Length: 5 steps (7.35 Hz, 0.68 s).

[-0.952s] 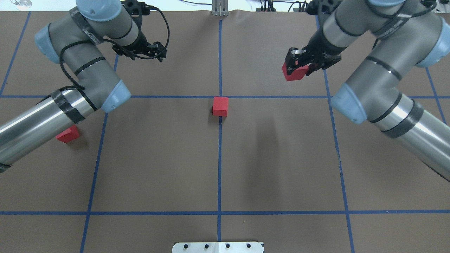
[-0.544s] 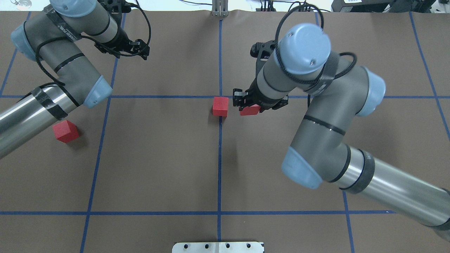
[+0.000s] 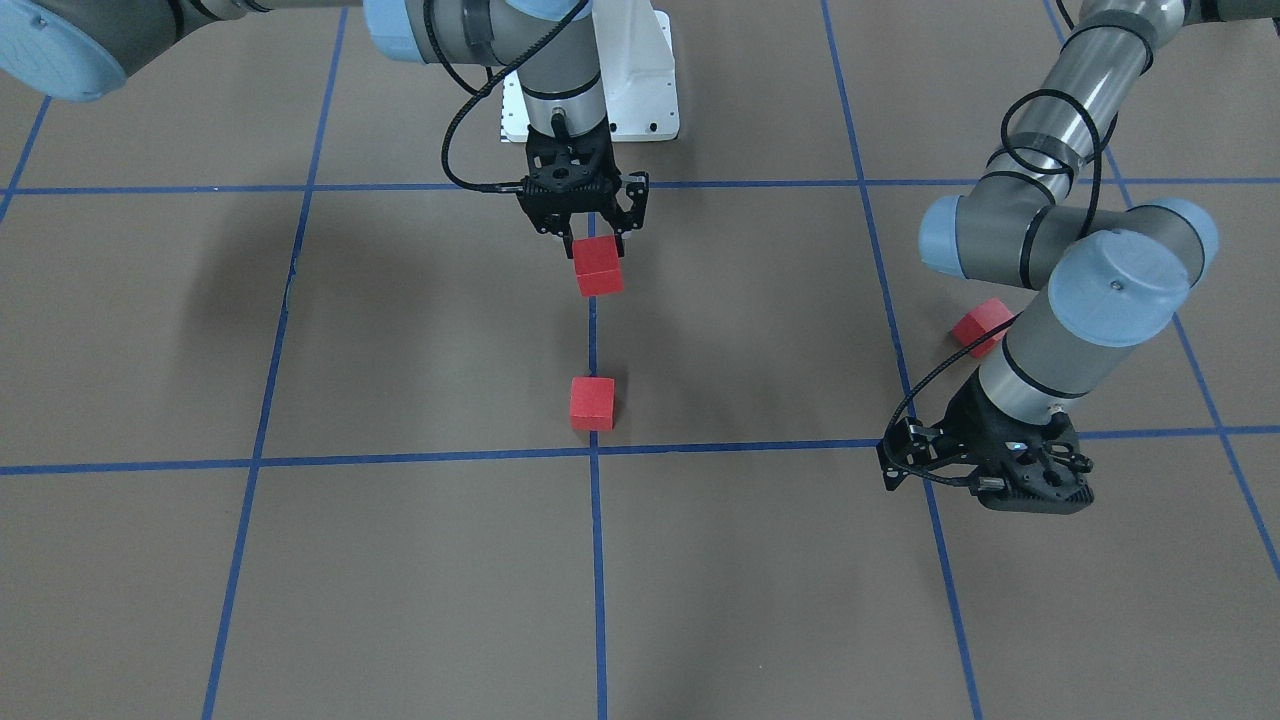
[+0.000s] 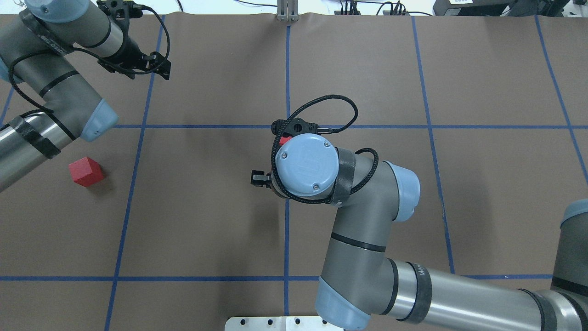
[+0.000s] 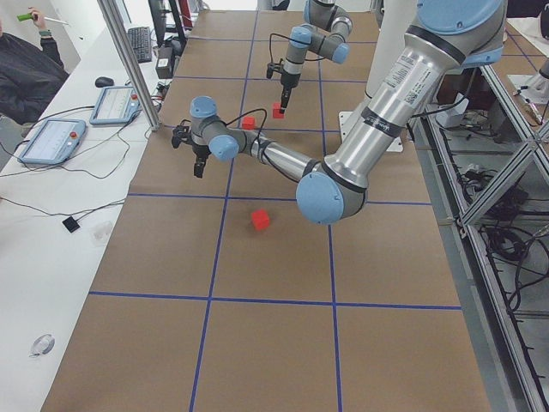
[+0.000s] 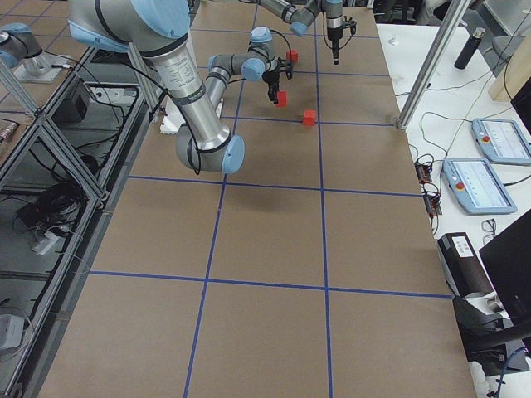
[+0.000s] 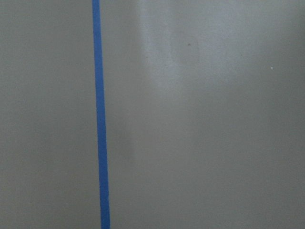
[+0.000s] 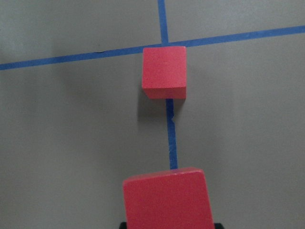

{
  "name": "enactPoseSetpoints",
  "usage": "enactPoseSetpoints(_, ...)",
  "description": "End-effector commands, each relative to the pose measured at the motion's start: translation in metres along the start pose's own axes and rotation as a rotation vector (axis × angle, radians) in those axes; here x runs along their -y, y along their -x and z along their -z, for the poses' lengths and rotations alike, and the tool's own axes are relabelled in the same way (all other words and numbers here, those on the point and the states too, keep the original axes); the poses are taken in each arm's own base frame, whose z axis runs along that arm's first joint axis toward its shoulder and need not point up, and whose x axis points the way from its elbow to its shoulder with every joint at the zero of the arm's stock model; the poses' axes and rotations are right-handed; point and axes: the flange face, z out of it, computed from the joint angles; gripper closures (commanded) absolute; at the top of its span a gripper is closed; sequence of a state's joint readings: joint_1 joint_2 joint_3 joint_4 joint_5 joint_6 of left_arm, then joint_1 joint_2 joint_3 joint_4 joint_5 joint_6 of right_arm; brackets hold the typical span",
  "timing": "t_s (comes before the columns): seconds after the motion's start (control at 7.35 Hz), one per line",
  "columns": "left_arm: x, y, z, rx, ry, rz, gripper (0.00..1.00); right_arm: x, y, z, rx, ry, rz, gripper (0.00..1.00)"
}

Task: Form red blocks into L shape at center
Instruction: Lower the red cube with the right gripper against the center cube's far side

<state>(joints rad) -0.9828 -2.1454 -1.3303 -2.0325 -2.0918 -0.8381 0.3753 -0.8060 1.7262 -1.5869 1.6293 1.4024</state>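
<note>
Block (image 3: 598, 267) clamped in R fingers (image 3: 566, 238), over blue line, robot side of 2nd block (image 3: 592, 403), apart from it. 2nd block flat on desk (image 3: 300, 560), just beside center crossing (image 3: 594, 449). 3rd block (image 4: 85, 171) well off, near L arm. L fingers (image 4: 158, 70): open.

One block (image 3: 592, 402) rests on the desk (image 3: 300, 560), touching the center (image 3: 594, 449) on the robot's side. A second block (image 3: 598, 266), in the right tool (image 3: 598, 250), is nearer the robot. The third block (image 3: 982, 326) lies well apart on the robot's left.
</note>
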Motion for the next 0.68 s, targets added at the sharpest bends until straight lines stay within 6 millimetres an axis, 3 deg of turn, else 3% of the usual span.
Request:
enactPoseSetpoints(0.0,-0.004,0.009,-0.001,-0.005,-0.005,0.000,0.01,0.001,0.003,-0.025,-0.046,-0.017,0.008,1.00)
enactPoseSetpoints(0.41,-0.004,0.006,-0.001,-0.007,-0.004,-0.003,0.01,0.019,-0.003,-0.067,-0.046,-0.041,-0.014,1.00)
enactPoseSetpoints(0.54,-0.004,0.007,-0.002,-0.006,-0.003,-0.003,0.01,0.026,-0.004,-0.067,-0.024,-0.051,-0.021,1.00)
